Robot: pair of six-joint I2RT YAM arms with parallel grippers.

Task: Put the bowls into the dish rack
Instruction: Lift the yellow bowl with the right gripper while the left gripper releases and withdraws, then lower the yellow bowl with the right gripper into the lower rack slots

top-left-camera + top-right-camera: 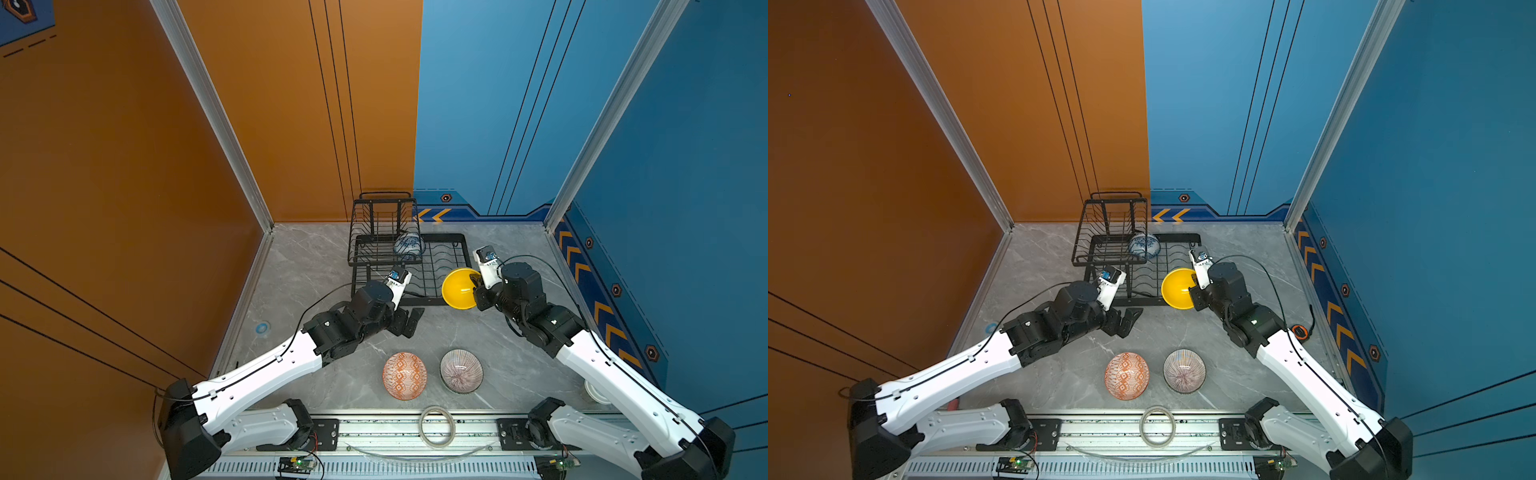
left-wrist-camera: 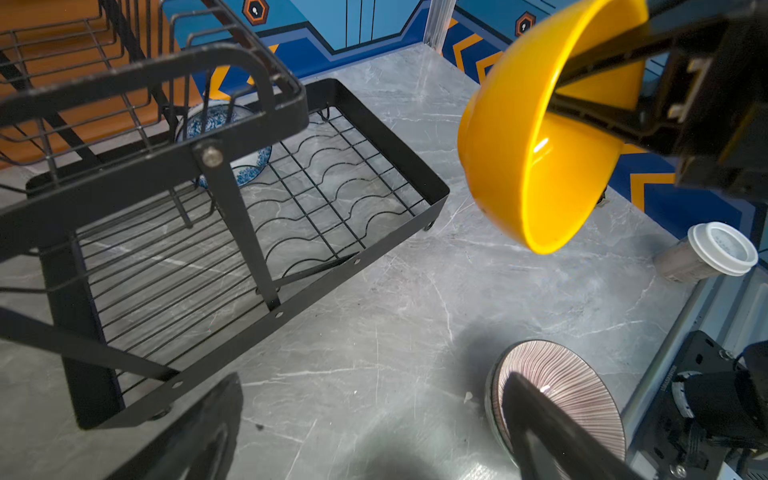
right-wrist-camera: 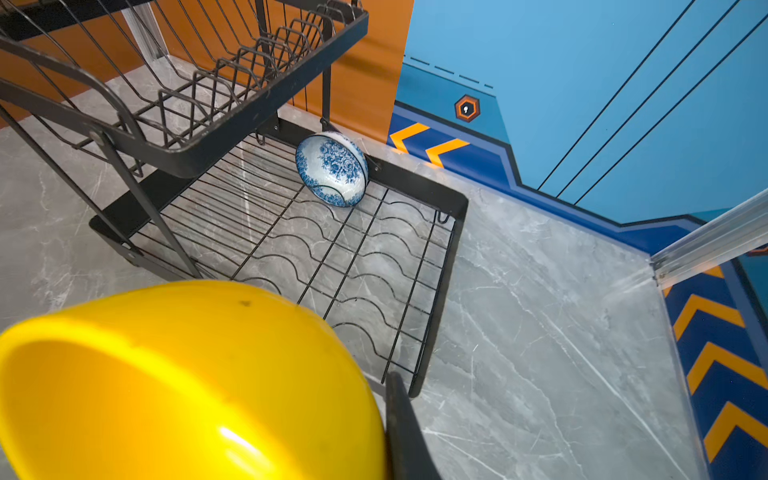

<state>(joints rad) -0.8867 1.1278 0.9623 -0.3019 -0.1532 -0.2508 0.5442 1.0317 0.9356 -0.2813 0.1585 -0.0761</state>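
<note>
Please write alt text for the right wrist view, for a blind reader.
A yellow bowl, gripped at its rim by the right hand, fills the foreground. Behind it stands the black dish rack, with a blue-white floral bowl leaning on edge in its lower level.

A robotics lab test cell is shown. A marble-look tabletop (image 1: 291, 257) is walled by printed orange panels (image 1: 104, 166) and blue panels (image 1: 478, 104) set in aluminium posts (image 1: 214, 116). Robot arms (image 1: 266, 365) are mounted on a slotted metal rail (image 1: 374, 432) at 6 o'clock, bare circuit boards (image 1: 297, 462) are exposed just beside it, and a dish rack (image 1: 374, 262) is set at 12 o'clock.
</note>
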